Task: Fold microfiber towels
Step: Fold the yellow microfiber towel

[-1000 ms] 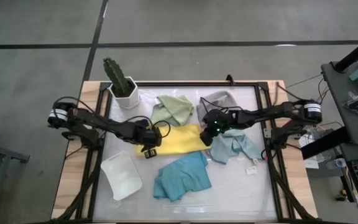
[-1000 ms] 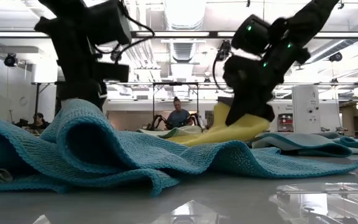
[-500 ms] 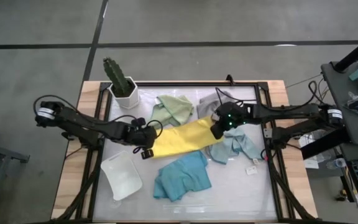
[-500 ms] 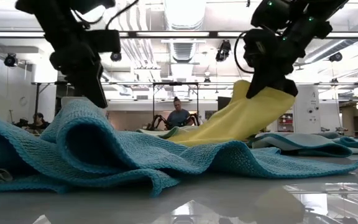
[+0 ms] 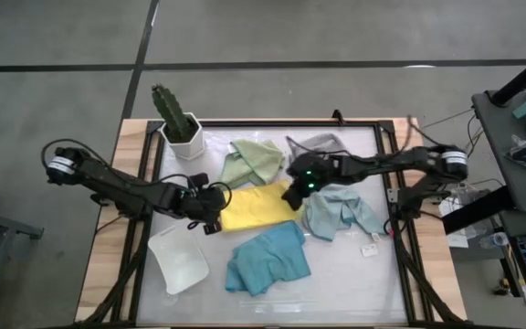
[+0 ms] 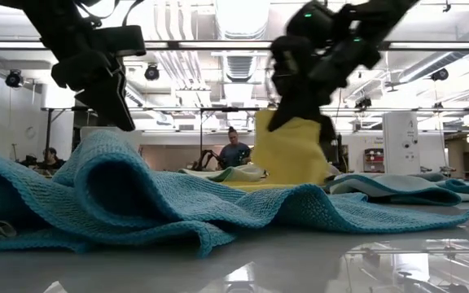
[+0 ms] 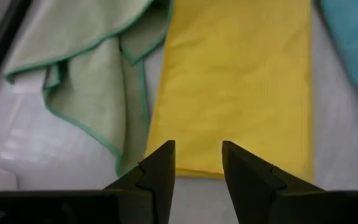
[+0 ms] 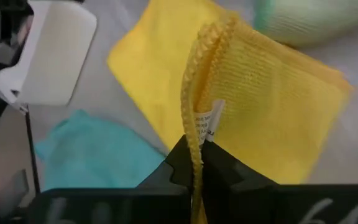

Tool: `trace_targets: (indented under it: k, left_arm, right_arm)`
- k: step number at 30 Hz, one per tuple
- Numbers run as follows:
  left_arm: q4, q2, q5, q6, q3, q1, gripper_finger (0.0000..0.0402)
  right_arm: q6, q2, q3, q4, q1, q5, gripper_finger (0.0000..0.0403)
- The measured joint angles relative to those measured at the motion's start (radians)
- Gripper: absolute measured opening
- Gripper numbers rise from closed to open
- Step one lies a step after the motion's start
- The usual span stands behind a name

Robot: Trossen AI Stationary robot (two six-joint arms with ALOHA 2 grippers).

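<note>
Beside the potted cactus point(image 5: 175, 117), toward the table's middle, the yellow towel point(image 5: 252, 206) lies between both arms. The right gripper point(image 5: 294, 190) is clamped tight on the yellow towel's edge farthest from the cactus, lifting that end so the cloth stands up off the table point(image 5: 363, 283) in the low view. The left gripper point(image 5: 215, 212) sits at the towel's opposite end, its fingers point(image 7: 157, 175) parted with nothing between them, just short of the hem. The sage green towel point(image 5: 254, 159) lies crumpled right by the cactus, touching the yellow one. The grey towel point(image 5: 320, 144) is past the green one, the pale blue towel point(image 5: 341, 212) beyond the yellow, and the teal towel point(image 5: 268, 259) farther from the cactus, beside the white tray point(image 5: 178, 257).
</note>
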Motion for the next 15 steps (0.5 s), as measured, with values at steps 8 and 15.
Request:
trace_targets:
  k: [8,15]
  left_arm:
    - [-0.048,-0.06,-0.061,0.005,0.0,0.0,0.0118]
    - [-0.05,-0.127,-0.071,-0.002,-0.008,0.0,0.0118]
  right_arm:
    - [-0.05,0.219,0.272,0.003,0.007,0.006,0.0008]
    - [-0.064,0.381,0.442,0.008,0.026,0.034,0.0008]
